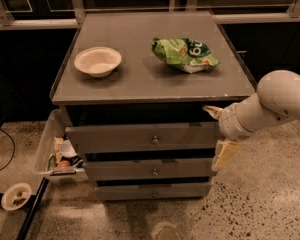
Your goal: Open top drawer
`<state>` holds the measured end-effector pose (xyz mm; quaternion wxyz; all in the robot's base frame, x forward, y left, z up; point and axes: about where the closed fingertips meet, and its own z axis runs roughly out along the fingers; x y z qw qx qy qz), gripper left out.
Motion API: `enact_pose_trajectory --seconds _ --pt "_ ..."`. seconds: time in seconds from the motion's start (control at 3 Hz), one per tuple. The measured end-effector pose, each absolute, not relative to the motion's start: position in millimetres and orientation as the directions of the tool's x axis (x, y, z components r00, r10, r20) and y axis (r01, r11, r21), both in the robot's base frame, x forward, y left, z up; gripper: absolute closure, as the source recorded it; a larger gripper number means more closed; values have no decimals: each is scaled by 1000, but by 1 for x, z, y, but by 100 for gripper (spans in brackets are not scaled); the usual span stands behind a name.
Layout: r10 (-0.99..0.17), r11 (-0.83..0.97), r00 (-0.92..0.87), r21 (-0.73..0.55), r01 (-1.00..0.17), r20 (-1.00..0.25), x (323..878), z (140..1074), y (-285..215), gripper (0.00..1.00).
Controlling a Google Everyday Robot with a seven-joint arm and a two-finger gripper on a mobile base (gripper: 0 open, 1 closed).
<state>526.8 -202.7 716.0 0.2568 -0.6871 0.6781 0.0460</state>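
the gripper (pixel 219 133) hangs released, fingers (pixel 224 154) spread, at the right end of the top drawer (pixel 130 137), off its brass knob (pixel 155 140); a bowl (pixel 97 60) and green bag (pixel 184 54) sit above.

A bowl (pixel 97 61) sits left and a bag (pixel 184 54) right on the cabinet (pixel 140 81) at mid-frame. The top drawer (pixel 145 138) lies above two lower drawers (pixel 152 180), with the gripper (pixel 218 133) at its right end. A bin (pixel 46 149) stands beside the cabinet, lower left.
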Motion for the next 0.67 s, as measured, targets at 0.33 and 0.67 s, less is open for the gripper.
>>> enact_pose_trajectory --seconds 0.33,0.67 --pt "-908 41 83 -285 -958 -410 546 701 -198 0" --pt "-894 24 99 -267 -963 -436 573 673 -186 0"
